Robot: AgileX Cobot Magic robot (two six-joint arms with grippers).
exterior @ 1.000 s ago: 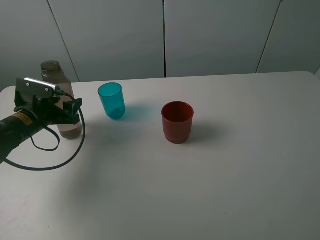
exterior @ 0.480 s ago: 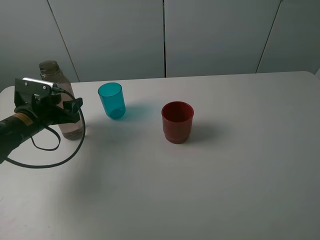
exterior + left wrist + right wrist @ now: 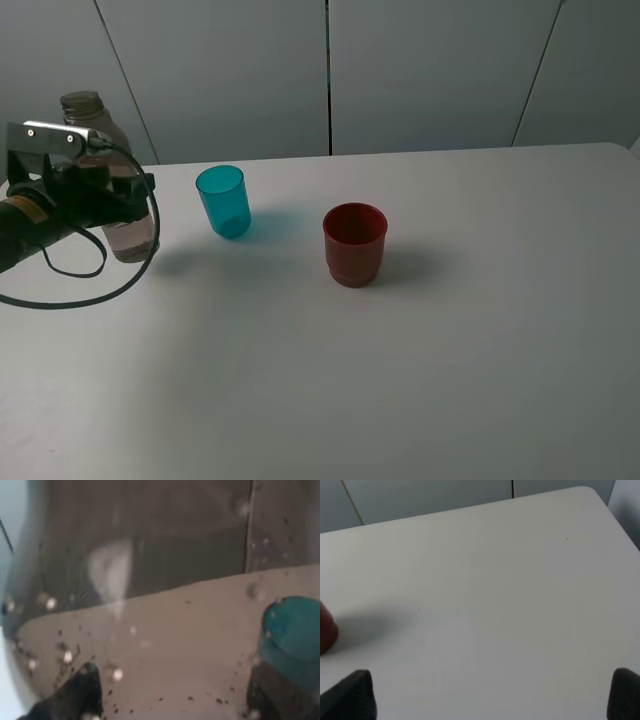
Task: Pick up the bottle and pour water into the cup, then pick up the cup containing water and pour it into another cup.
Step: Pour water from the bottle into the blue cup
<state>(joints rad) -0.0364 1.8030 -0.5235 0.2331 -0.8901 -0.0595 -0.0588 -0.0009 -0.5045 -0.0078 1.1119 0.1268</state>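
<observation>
Near the far left corner of the tabletop (image 3: 450, 350), the left gripper (image 3: 128, 198) is clamped around the middle of the bottle (image 3: 132, 238), and swinging it toward the cup (image 3: 223, 200) close by could topple that light tumbler, or a hasty tilt could slop water past its narrow rim.

Nothing legible to report in any view: no brand, number or sign. Just one small yellow label (image 3: 15, 208) on the black left arm (image 3: 45, 215), with lettering too small and blurred to read.
</observation>
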